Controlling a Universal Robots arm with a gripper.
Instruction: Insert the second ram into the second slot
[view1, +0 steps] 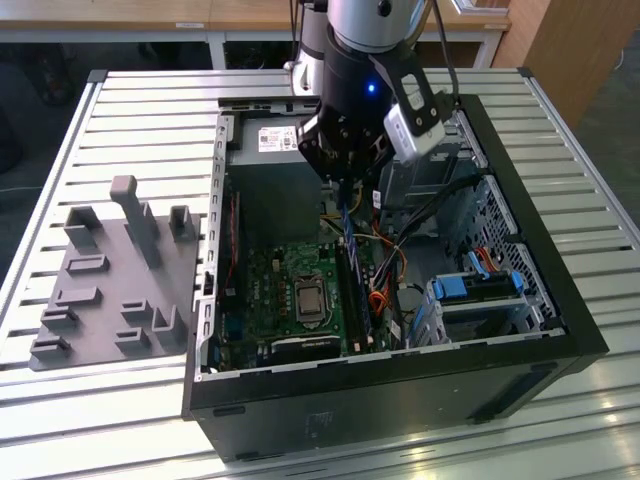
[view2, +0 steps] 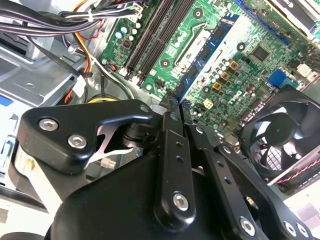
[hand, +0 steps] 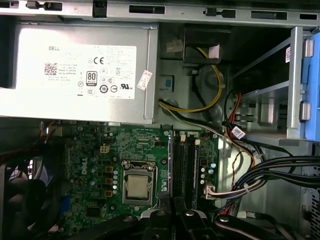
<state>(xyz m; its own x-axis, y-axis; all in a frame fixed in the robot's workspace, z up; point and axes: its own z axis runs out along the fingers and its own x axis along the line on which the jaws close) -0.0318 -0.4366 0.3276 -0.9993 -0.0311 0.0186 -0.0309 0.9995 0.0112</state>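
Gripper clamped on second ram — blue stick juts from fingertips over motherboard, near ram slots, apparently not yet seated. Likely light, stiff, thin; chips and contact edge fragile — best held by bare board edges. Cable bundle crowds one side of slots; fan well apart.

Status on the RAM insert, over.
Gripper shut on the RAM stick. Stick hangs above the motherboard, not yet seated in a slot. Cables lie beside the memory slots, none across them.
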